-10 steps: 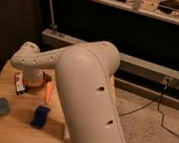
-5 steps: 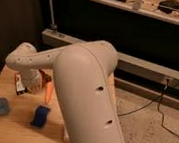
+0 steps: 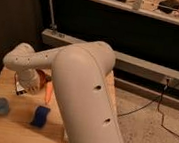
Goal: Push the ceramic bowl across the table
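Observation:
The table (image 3: 3, 129) has a light wooden plank top at the lower left. My white arm fills the middle of the camera view and bends left over the table. The gripper (image 3: 24, 85) hangs below the wrist, low over the table's far part. Only a sliver of the orange-red ceramic bowl (image 3: 43, 75) shows, just right of the gripper and mostly hidden behind the arm. I cannot tell whether the gripper touches it.
An orange carrot (image 3: 48, 92) lies just right of the gripper. A small blue round dish (image 3: 0, 105) sits at the front left and a flat blue sponge (image 3: 40, 115) near the front. A dark wall stands left, with carpet and a cable on the right.
The wrist and gripper have shifted slightly left over the table. The carrot, dish and sponge have not moved.

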Robot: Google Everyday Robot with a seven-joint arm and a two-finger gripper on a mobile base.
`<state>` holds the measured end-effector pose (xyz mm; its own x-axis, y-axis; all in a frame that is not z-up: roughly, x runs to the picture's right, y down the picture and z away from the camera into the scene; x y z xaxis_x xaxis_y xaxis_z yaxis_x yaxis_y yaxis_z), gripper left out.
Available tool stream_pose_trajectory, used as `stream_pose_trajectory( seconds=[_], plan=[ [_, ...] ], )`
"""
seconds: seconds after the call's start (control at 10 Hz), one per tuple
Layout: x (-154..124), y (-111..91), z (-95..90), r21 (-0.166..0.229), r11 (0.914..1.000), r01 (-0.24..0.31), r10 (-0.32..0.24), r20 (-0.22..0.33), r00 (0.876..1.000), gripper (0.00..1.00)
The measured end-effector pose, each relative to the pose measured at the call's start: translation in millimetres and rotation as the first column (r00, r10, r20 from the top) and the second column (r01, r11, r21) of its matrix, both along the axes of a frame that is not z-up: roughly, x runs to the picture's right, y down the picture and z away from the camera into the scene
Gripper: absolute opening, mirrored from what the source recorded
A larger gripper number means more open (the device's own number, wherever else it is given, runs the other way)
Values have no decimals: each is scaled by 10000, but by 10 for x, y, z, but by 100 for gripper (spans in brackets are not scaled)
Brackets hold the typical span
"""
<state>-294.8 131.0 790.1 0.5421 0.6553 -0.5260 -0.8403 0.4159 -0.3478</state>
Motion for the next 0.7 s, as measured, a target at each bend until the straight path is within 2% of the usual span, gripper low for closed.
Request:
stream_pose_trajectory(
  seconds=[0.4,0.7],
  plan=[
    [-198,185,189,-272,9992,292,-286,220,9993,0],
    [-243,233,322,-401,9983,416,-418,-41,9991,0]
  ],
)
